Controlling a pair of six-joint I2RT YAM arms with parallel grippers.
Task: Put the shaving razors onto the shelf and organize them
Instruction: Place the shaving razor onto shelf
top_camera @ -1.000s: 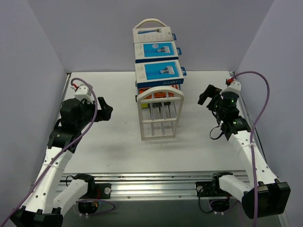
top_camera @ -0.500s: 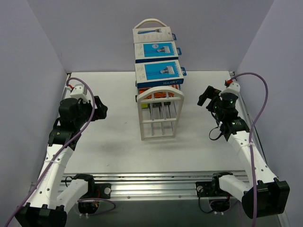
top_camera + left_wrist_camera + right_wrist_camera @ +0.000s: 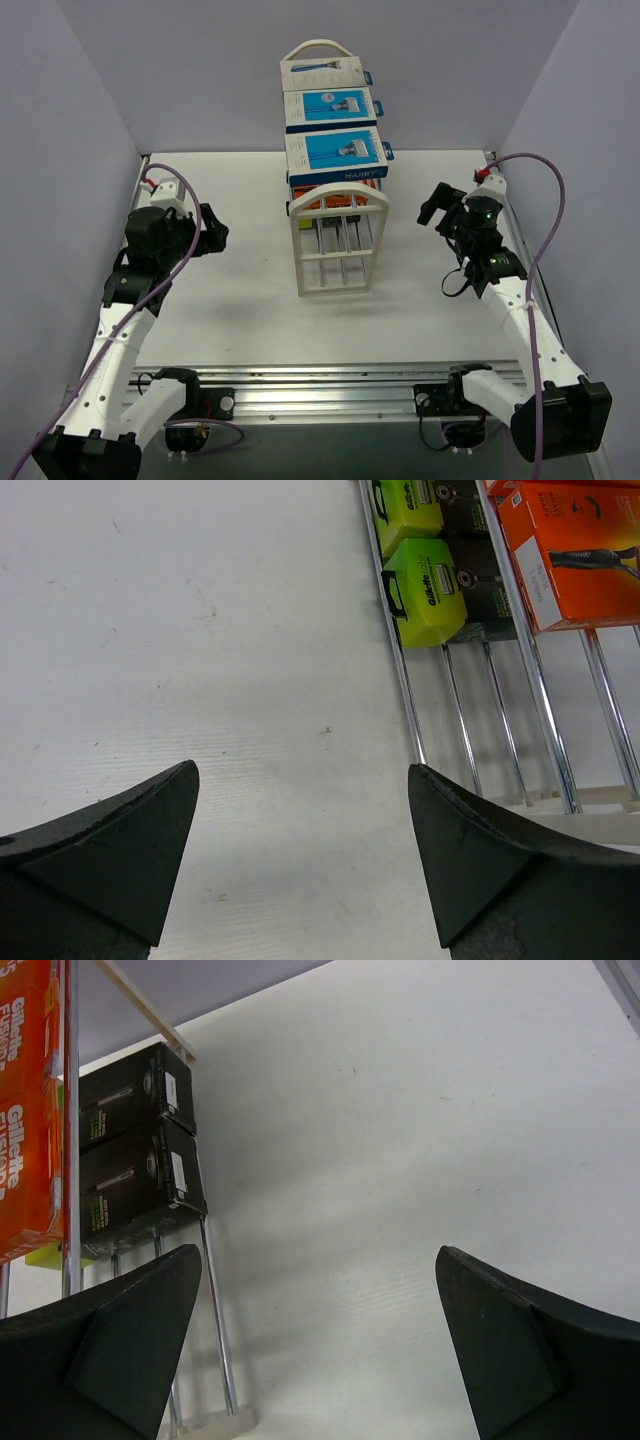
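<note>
1. The shelf [image 3: 335, 240] is standing between the arms, carrying blue-and-white boxes [image 3: 335, 152], orange boxes [image 3: 570, 550] and lime-green boxes [image 3: 425, 590].
2. Left gripper [image 3: 212, 232] and right gripper [image 3: 437, 203] are gaping wide, empty, hovering over open table [image 3: 230, 300] beside it.

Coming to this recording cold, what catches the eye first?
The cream-white shelf stands mid-table, already loaded: blue-and-white Harry's boxes fill its upper tiers, with orange boxes and black-and-lime boxes on the tiers beneath. The left gripper and right gripper hang open and empty, one on either side of the shelf.
</note>
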